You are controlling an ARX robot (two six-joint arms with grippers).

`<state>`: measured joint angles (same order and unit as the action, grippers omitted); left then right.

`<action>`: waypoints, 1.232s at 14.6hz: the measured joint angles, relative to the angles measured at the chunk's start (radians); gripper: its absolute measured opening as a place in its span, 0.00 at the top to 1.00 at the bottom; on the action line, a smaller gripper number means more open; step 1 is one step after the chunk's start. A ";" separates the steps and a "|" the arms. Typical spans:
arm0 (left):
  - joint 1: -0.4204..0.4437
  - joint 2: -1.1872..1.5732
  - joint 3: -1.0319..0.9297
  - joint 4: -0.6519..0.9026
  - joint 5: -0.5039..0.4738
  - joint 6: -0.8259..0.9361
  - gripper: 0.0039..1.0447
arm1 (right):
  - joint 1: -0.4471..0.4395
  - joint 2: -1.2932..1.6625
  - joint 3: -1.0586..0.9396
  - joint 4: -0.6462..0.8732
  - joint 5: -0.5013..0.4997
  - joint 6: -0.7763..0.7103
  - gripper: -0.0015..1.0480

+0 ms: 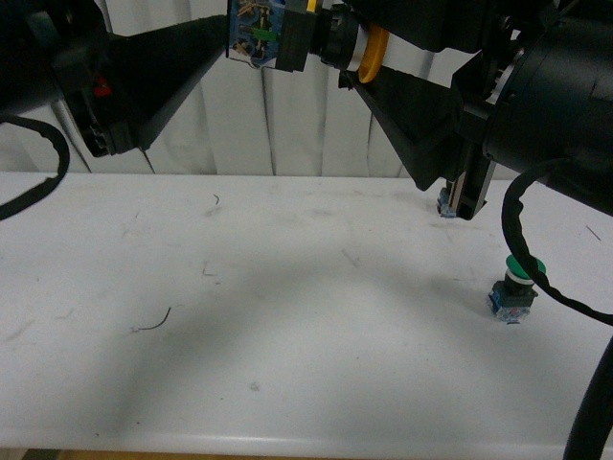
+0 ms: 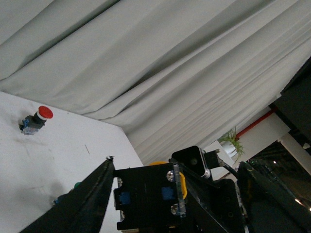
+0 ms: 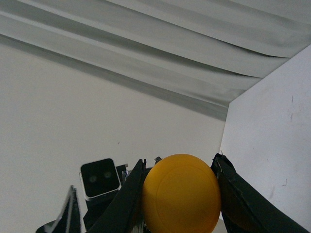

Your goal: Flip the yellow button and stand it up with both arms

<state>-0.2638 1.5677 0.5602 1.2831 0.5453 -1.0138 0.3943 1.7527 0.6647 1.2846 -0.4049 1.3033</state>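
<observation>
The yellow button (image 1: 287, 38) hangs high above the table, lying sideways, its yellow cap (image 1: 376, 53) to the right and its blue-and-black contact block to the left. My right gripper (image 1: 359, 62) is shut on it at the cap end. The right wrist view shows the round cap (image 3: 181, 194) clamped between the two black fingers (image 3: 238, 194). My left gripper (image 1: 215, 34) is open at the block end. In the left wrist view the block (image 2: 146, 199) sits between the spread fingers (image 2: 85, 204), close to one of them.
A green-capped button (image 1: 514, 286) stands on the white table (image 1: 287, 316) at the right. A red-capped button (image 2: 34, 120) stands on the table near the curtain. Its base shows behind the right arm. Grey curtain backs the table.
</observation>
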 joint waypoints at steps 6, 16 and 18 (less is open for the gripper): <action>0.065 -0.203 -0.085 -0.013 -0.016 0.107 0.06 | -0.050 -0.005 0.001 -0.002 -0.003 -0.013 0.65; 0.036 -1.310 -0.378 -1.208 -0.742 0.958 0.38 | -0.089 -0.006 0.009 -0.001 0.005 -0.014 0.65; 0.065 -1.348 -0.394 -1.258 -0.764 0.974 0.49 | -0.091 -0.006 0.009 -0.002 0.005 -0.014 0.65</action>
<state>-0.1989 0.2199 0.1658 0.0250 -0.2188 -0.0395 0.3035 1.7470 0.6739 1.2827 -0.4004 1.2896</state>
